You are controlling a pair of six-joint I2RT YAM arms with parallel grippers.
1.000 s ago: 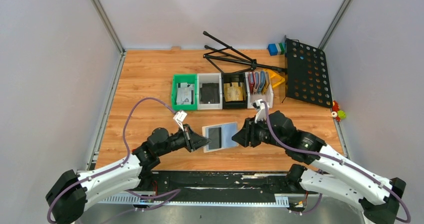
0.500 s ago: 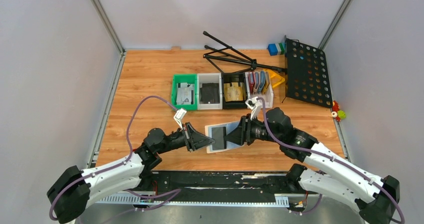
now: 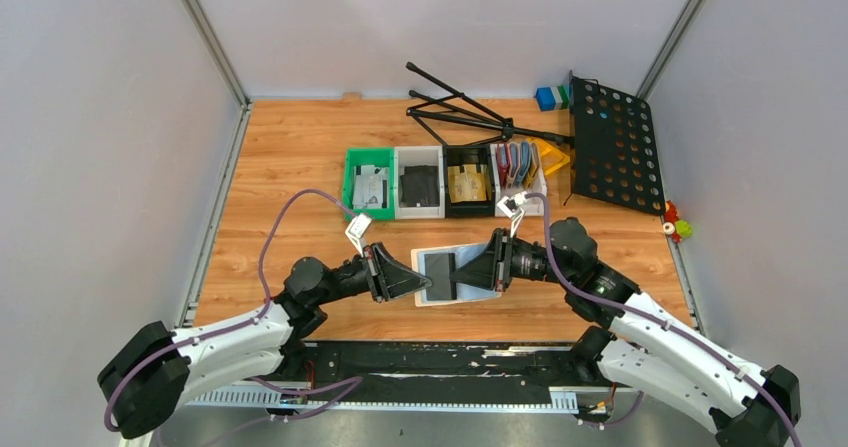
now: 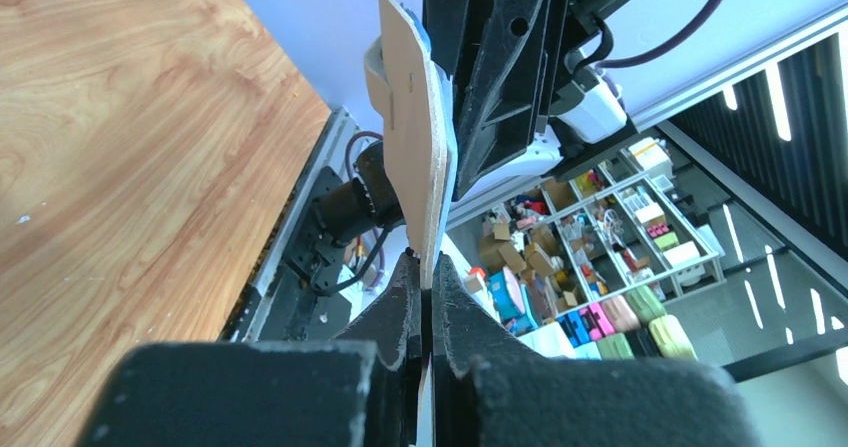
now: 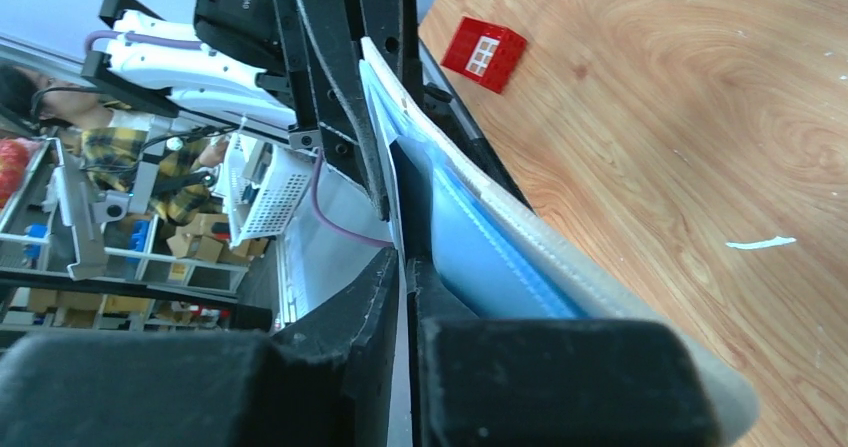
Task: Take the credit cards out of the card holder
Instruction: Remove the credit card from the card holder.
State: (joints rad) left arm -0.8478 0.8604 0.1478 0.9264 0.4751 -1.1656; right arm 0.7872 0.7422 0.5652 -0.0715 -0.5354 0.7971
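1. I am working in what is looking like a robotics lab: the wooden tabletop (image 3: 290,157) is sitting inside a test cell of plain white panels (image 3: 100,127) and aluminium frame posts (image 3: 206,35).
2. Small sorting bins (image 3: 420,182) are standing in a row on it.
3. Beyond the cell, my left wrist camera is catching wire shelving (image 4: 625,232) stacked with coloured boxes (image 4: 600,322).
4. My right wrist camera is showing a person in a plaid shirt (image 5: 190,172) sitting among racks.

Bins (image 3: 444,181) just behind card holder (image 3: 440,253); open tabletop (image 3: 290,167) left.
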